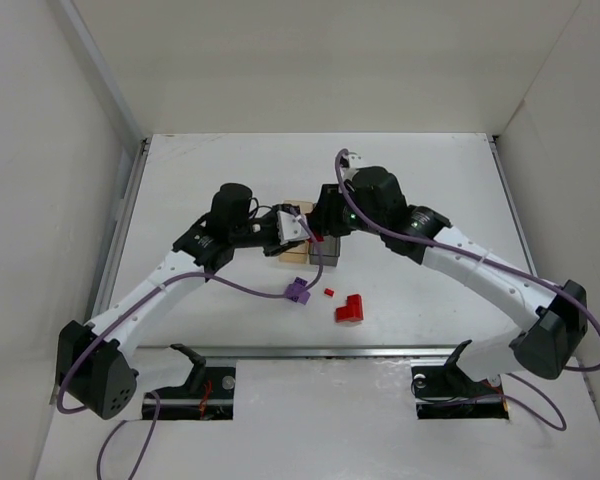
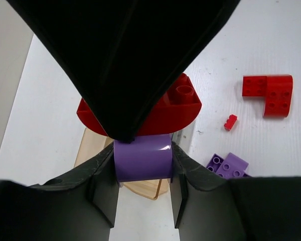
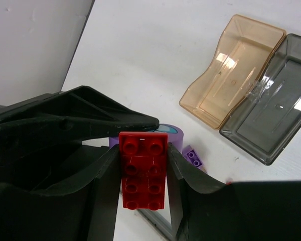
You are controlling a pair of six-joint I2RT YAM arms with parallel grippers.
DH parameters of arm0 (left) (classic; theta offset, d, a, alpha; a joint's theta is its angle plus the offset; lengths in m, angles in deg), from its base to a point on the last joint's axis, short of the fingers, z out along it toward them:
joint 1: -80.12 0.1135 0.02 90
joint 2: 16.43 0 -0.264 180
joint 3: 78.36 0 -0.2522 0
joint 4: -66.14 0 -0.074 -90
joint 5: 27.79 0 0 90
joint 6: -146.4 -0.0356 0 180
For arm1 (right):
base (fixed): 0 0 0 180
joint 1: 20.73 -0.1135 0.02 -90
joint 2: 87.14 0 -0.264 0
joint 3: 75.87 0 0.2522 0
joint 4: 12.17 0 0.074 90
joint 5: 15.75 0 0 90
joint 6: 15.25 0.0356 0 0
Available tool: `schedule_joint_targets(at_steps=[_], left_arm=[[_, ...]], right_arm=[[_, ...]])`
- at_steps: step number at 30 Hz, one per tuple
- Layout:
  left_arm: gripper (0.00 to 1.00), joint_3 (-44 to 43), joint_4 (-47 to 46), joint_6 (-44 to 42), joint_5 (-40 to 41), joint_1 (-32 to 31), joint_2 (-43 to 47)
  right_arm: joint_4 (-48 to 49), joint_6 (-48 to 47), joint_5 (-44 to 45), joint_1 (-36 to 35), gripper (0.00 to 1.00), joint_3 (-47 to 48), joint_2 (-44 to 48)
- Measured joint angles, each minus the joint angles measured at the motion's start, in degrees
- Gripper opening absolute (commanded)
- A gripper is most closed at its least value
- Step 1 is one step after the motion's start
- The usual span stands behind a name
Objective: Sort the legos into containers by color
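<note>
My two grippers meet above the containers. In the left wrist view my left gripper (image 2: 143, 165) is shut on a light purple round lego (image 2: 143, 159), which touches a red lego (image 2: 183, 103). In the right wrist view my right gripper (image 3: 143, 163) is shut on that red studded lego (image 3: 143, 170), with the purple lego (image 3: 174, 133) just behind it. In the top view the left gripper (image 1: 300, 228) and right gripper (image 1: 324, 228) hide most of the orange-tan bin (image 1: 291, 251) and the grey bin (image 1: 327, 253). Both bins look empty in the right wrist view, orange-tan bin (image 3: 231, 70) and grey bin (image 3: 268, 110).
On the table in front of the bins lie a purple lego (image 1: 298, 291), a tiny red lego (image 1: 329, 292) and a red L-shaped lego (image 1: 350, 309). White walls stand left, right and behind. A metal rail (image 1: 310, 352) runs along the near edge.
</note>
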Motion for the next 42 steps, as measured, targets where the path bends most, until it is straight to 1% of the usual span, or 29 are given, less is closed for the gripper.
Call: schedule_joint_targets(at_steps=[4, 6, 11, 14, 20, 21, 23, 25, 27, 28, 29, 31, 32, 33, 34, 39, 42], left_arm=[[0.0, -0.42, 0.07, 1.38, 2.32, -0.22, 0.09], [0.0, -0.33, -0.31, 2.27, 4.11, -0.15, 0.26], [0.0, 4.13, 3.74, 4.17, 12.41, 3.37, 3.91], [0.0, 6.58, 5.62, 6.05, 15.72, 3.56, 5.95], [0.0, 7.67, 4.79, 11.41, 20.7, 3.58, 7.96], [0.0, 7.67, 4.28, 12.28, 21.42, 3.61, 8.24], [0.0, 7.67, 3.37, 13.77, 22.38, 3.98, 8.55], [0.0, 7.67, 2.47, 14.73, 23.12, 4.33, 8.46], [0.0, 7.67, 1.86, 15.63, 23.61, 4.7, 8.35], [0.0, 7.67, 1.68, 15.78, 23.76, 4.74, 8.28], [0.0, 7.67, 1.33, 16.0, 23.8, 4.81, 8.07], [0.0, 7.65, 0.52, 16.37, 24.02, 4.83, 7.21], [0.0, 7.65, 0.17, 16.5, 24.04, 4.9, 6.62], [0.0, 7.63, -0.13, 16.59, 24.02, 4.94, 6.1], [0.0, 7.5, -0.46, 16.7, 23.96, 4.94, 5.4], [0.0, 5.84, -2.56, 16.83, 21.92, 4.92, 1.25], [0.08, 2.91, -4.28, 17.16, 20.22, 3.87, -3.08]], right_arm=[[-0.11, -0.07, 0.59, 1.2, 0.0, 0.46, -0.15], [0.11, 0.46, -0.7, 2.73, 0.0, 0.5, -0.44], [0.96, 0.72, 1.44, 10.91, 0.0, 0.68, -1.64], [1.46, 0.94, 2.03, 12.26, 0.0, 4.04, -6.95], [3.63, 1.05, -0.44, 9.88, 0.0, 12.33, -22.38], [3.41, 0.92, -0.87, 9.66, 0.02, 13.55, -24.9], [3.34, 0.7, -1.42, 9.42, 0.1, 15.15, -29.05], [2.99, 0.61, -2.1, 9.38, 0.21, 15.65, -31.71], [2.4, 0.55, -2.86, 9.4, 0.49, 15.8, -33.59], [1.92, 0.46, -3.26, 9.46, 0.49, 16.09, -34.25], [1.62, 0.15, -3.54, 9.49, 0.62, 16.48, -34.77], [1.27, 0.02, -3.98, 9.49, 0.69, 17.14, -35.21], [1.16, -0.11, -4.31, 9.49, 0.78, 17.42, -35.21], [1.07, -0.28, -4.61, 9.49, 0.81, 17.84, -35.21], [1.16, -0.68, -4.96, 9.49, 0.92, 18.18, -35.21], [1.14, -1.62, -7.8, 9.86, 0.92, 19.28, -34.93], [1.46, -1.07, -8.41, 11.34, 0.92, 18.18, -32.24]])
